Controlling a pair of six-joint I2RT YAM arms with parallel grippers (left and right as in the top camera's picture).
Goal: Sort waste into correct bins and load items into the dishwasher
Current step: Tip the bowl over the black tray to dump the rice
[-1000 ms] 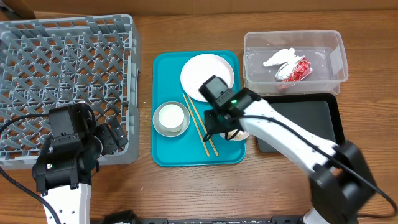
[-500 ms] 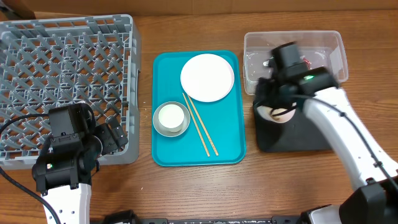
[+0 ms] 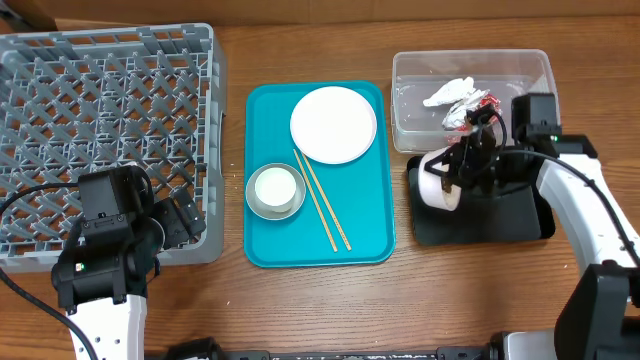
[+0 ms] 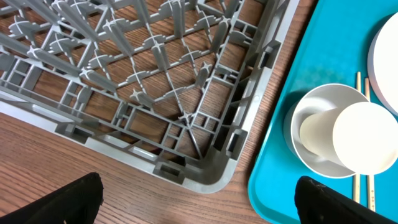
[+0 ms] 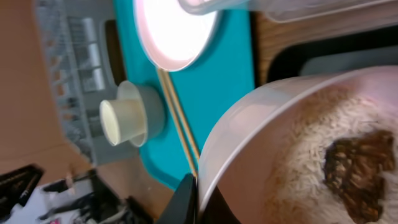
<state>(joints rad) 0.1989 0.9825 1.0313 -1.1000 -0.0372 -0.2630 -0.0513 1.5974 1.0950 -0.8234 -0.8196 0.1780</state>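
My right gripper (image 3: 458, 172) is shut on the rim of the small white-pink bowl (image 3: 437, 181) and holds it tipped on its side over the black tray (image 3: 500, 205). In the right wrist view the bowl (image 5: 249, 124) holds white rice (image 5: 298, 165) and a brown food lump (image 5: 354, 168). The clear tub (image 3: 520, 70) holds the white tissue (image 3: 450, 92) and the red-and-silver wrapper (image 3: 473, 113). The plate (image 3: 334, 124), chopsticks (image 3: 322, 200) and the grey metal bowl (image 3: 262, 205) with the white cup (image 3: 276, 187) in it lie on the teal tray. My left gripper (image 4: 199, 208) is open and empty by the dish rack's corner (image 4: 205, 177).
The teal tray (image 3: 365, 225) lies in the middle of the wooden table. The grey dish rack (image 3: 100, 120) fills the left side. My left arm (image 3: 110, 250) sits at the rack's near right corner. The tub and black tray stand close together at the right.
My right gripper has carried the white-pink bowl from the teal tray to the right, over the black tray, and tipped it on its side. The left arm has not moved.
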